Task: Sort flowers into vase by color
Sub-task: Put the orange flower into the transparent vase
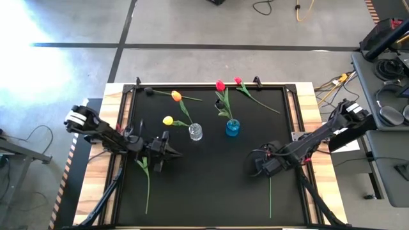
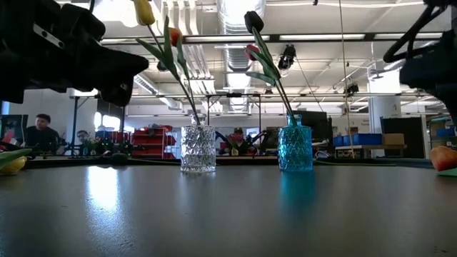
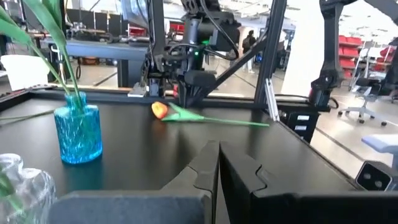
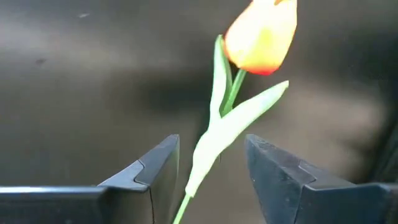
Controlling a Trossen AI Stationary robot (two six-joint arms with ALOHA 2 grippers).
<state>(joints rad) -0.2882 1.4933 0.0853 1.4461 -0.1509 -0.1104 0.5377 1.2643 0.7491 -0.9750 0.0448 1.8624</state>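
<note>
I work on a big black table (image 1: 211, 185). It is flat and a bit shiny, with a wooden edge around it.

My right pincer (image 4: 211, 152) hangs low over the table with its two dark fingers apart. It is let go, gripping nothing. The fingers stand on either side of a stem, I think so that they can close on it and lift it.

My left pincer (image 1: 174, 152) is squeezed tight. I see nothing between its fingers. It waits just beside the clear vase.

The clear vase (image 1: 195, 132) is bumpy glass, short and round. It stands just past my left pincer's tip. It holds a yellow flower and an orange one, because those colors go together.

The blue vase (image 1: 232, 128) is bumpy glass too. It stands between my two pincers, a bit ahead of my right one. It holds a red flower (image 1: 221, 89).

The orange tulip (image 4: 261, 37) lies flat on the table, right under my right pincer. Its head is smooth and egg-shaped. Its leaves are long and pointy, and its stem is thin. I think it belongs in the clear vase.

A loose flower (image 1: 147, 185) lies on the table beside my left pincer. One red flower (image 1: 246, 91) lies far from both pincers.
</note>
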